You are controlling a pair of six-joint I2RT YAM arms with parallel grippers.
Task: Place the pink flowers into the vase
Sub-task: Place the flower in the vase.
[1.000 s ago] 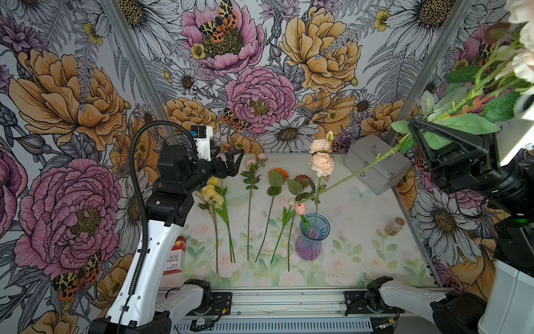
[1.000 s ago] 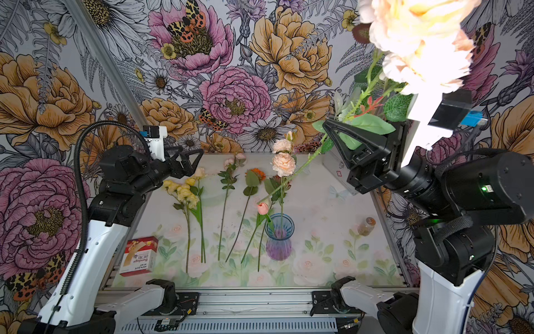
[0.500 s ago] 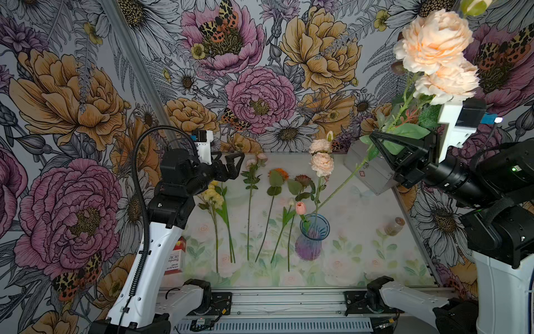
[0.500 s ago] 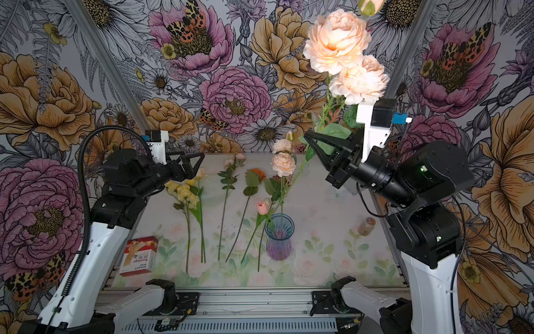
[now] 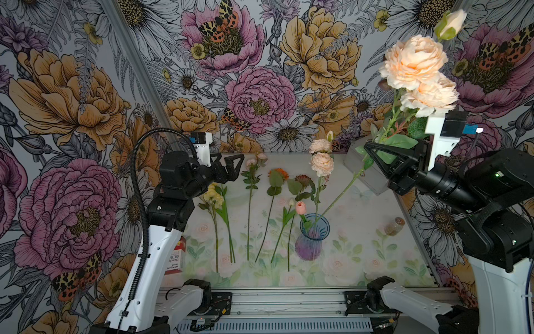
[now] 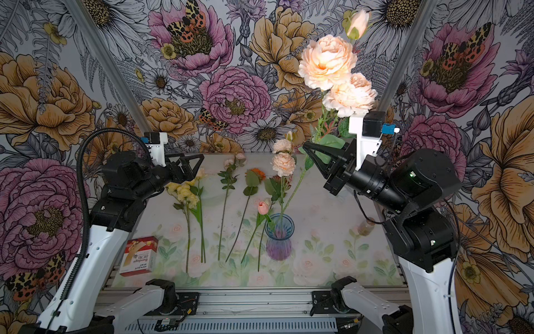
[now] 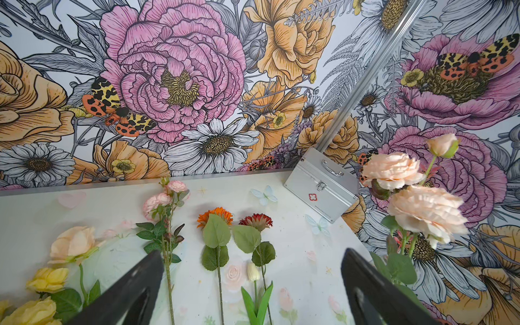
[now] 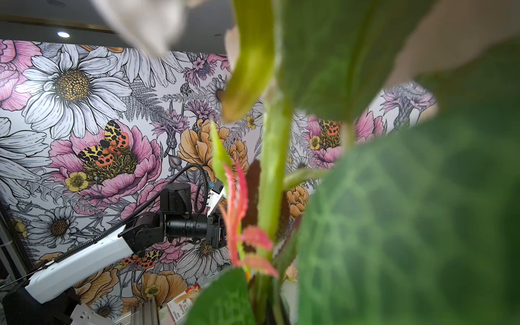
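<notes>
Entry: my right claw [image 5: 368, 147] — clamped mid-stem on a pink spray [image 5: 413, 62]. Long axis slants: blooms above the claw, cut end below and ahead of it, at the vase [image 5: 313, 240] mouth. Left claw [image 5: 228, 160] gaping, farther off.

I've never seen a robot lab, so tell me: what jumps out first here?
The huge peach blooms, held high on the right by the right claw, their long stem slanting down to the blue-purple vase mid-table. Behind, loud flower wallpaper covers the walls, and more stems lie in a row left of the vase.
</notes>
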